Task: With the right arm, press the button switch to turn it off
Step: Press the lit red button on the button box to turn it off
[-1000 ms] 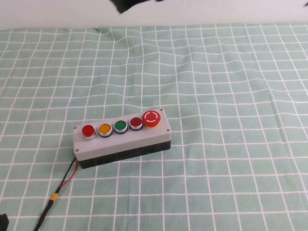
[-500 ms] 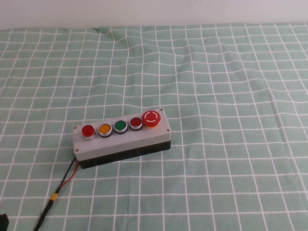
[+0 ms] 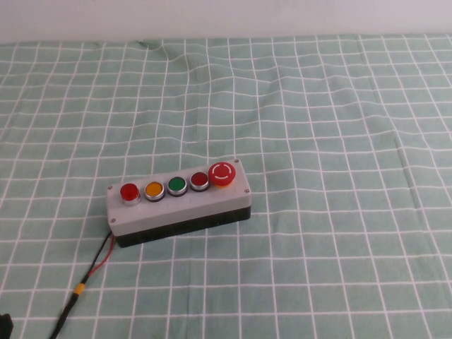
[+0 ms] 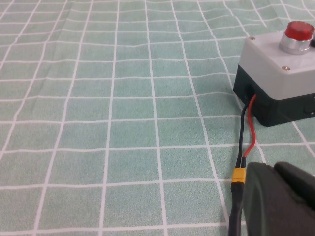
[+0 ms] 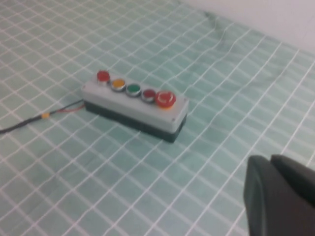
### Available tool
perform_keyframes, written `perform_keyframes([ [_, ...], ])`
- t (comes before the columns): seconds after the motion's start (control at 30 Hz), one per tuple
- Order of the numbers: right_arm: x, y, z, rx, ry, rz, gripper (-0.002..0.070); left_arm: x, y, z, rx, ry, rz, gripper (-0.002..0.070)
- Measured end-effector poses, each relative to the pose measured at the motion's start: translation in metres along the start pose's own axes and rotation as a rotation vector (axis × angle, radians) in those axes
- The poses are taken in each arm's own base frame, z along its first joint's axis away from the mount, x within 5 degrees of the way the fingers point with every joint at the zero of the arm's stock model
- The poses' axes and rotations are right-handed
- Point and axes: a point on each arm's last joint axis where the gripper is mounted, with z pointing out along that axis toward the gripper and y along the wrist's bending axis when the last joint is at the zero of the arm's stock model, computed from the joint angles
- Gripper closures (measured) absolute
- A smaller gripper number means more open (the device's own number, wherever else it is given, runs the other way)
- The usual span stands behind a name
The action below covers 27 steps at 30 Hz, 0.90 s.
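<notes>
We see a green checked cloth (image 3: pixel 339 106) that covers the whole table. On it the grey switch box (image 3: pixel 180 208) lies a little toward 7 o'clock from the middle of the high view.

The right gripper (image 5: pixel 278 194) does not show in the high view. In its own wrist view it is well apart from the box, it holds nothing, and we cannot tell how far it is open. The left gripper (image 4: pixel 278 196) sits low, just beside the cable (image 3: pixel 99 261), which leaves the box toward 7 o'clock. We cannot tell its opening either.

The big red button (image 3: pixel 222 174) is at the box's 3 o'clock end. Toward 9 o'clock follow a small red button (image 3: pixel 199 181), a green button (image 3: pixel 176 186), a yellow button (image 3: pixel 154 190) and a last red button (image 3: pixel 129 192).

We judge that the press is over: the approach, the press and the retreat are all done. We cannot tell if any button is lit.
</notes>
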Motion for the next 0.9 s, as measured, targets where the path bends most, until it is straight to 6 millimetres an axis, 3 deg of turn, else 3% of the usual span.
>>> perform_keyframes([
  [0.23,0.055,0.001,-0.001,-0.044,0.062,0.038,0.0692,0.0,0.0,0.0,0.0,0.0,0.0,0.0678],
  [0.6,0.11,0.005,0.032,-0.036,0.247,0.025,0.0692,0.0,0.0,0.0,0.0,0.0,0.0,0.0678],
  [0.9,0.153,-0.01,0.052,0.233,-0.029,0.11,0.0692,0.0,0.0,0.0,0.0,0.0,0.0,0.0678],
])
